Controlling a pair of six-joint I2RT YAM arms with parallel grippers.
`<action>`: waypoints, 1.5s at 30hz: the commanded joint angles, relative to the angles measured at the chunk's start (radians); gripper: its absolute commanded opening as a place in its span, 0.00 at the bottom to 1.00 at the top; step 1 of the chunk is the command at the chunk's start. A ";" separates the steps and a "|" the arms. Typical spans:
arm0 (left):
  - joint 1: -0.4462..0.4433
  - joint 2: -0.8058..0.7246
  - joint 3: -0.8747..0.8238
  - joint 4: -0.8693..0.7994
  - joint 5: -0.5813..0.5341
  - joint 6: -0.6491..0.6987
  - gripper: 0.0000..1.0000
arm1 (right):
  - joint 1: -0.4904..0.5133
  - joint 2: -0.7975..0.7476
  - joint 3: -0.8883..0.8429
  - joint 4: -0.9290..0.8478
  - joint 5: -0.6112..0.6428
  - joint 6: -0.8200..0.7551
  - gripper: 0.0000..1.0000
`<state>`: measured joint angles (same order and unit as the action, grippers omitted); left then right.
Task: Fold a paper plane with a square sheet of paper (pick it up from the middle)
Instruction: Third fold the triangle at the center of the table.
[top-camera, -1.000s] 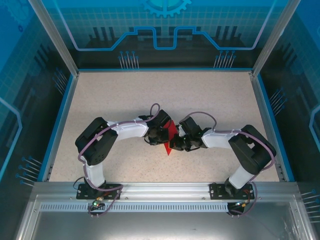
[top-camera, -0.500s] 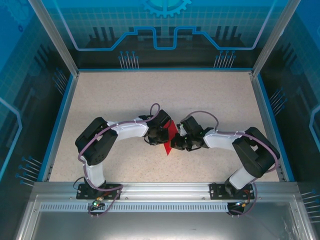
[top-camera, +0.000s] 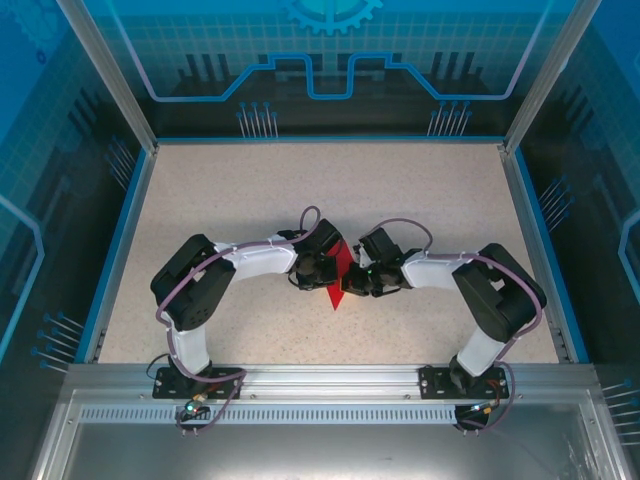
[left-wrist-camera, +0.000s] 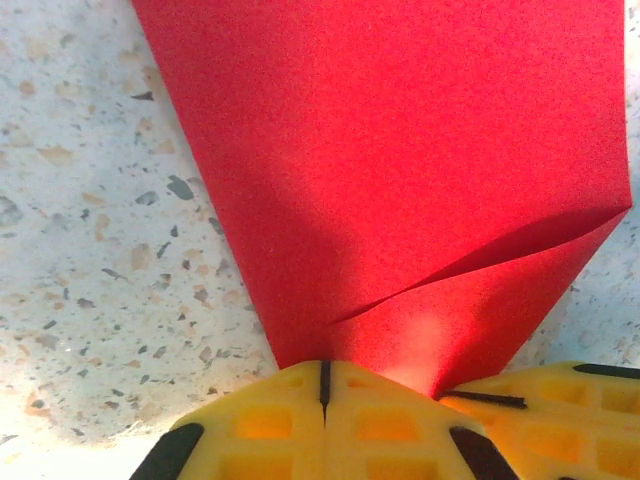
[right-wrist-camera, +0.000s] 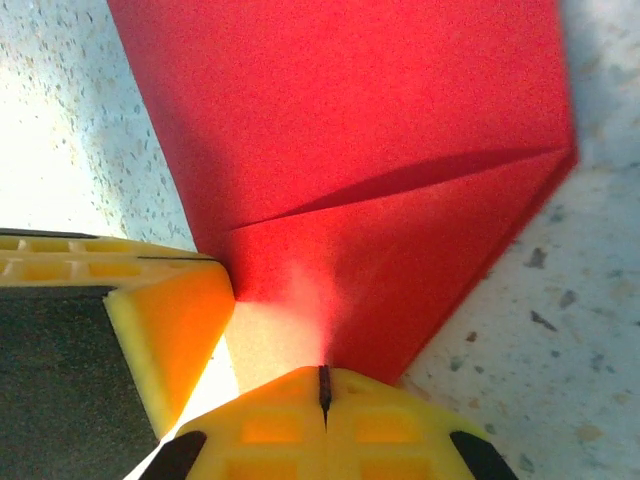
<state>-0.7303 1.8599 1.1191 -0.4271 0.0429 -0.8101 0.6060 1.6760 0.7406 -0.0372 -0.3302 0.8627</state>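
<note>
Where the top external view looks down on the speckled tabletop (top-camera: 250, 190), the only marking is a pale gear graphic (top-camera: 332, 12) on the blue back panel (top-camera: 330, 70), cut off by the top edge, with line patterns below it and no letters that can be read. In that view the left gripper (top-camera: 322, 272) and right gripper (top-camera: 353, 285) meet tip to tip, and the red sheet of paper (top-camera: 335, 296) stands between them. Its pointed end shows just nearer the arm bases than the fingers, and the dark wrists cover much of the rest, so the contact cannot be made out here. In the left wrist view the yellow fingers (left-wrist-camera: 270, 420) are pressed together, a thin dark seam between them, and they press down on the narrow end of the paper (left-wrist-camera: 400, 150), which fans out ahead of the tips. A folded flap edge runs slantwise to the right, and the far edge of the sheet is cut off at the top. One finger (left-wrist-camera: 560, 400) of the other gripper lies just right of the tips. In the right wrist view the fingers (right-wrist-camera: 270, 420) are likewise clenched, the plain paper (right-wrist-camera: 350, 110) reaching them through a blurred pink patch, so the contact itself is hard to see. The left gripper's finger (right-wrist-camera: 170, 320) sits just left of the tips.
</note>
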 joint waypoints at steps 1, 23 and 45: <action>0.005 0.044 -0.010 -0.127 -0.080 0.024 0.00 | -0.029 -0.059 0.001 -0.032 0.008 -0.012 0.00; 0.003 -0.123 0.034 -0.074 -0.037 0.088 0.07 | -0.068 0.029 0.027 -0.069 0.047 0.009 0.00; -0.114 -0.223 -0.339 0.455 0.062 -0.297 0.00 | -0.026 -0.073 -0.043 -0.095 0.105 0.131 0.00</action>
<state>-0.8371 1.6115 0.7757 -0.0116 0.1024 -1.0641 0.5716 1.6157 0.7059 -0.0860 -0.2420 0.9844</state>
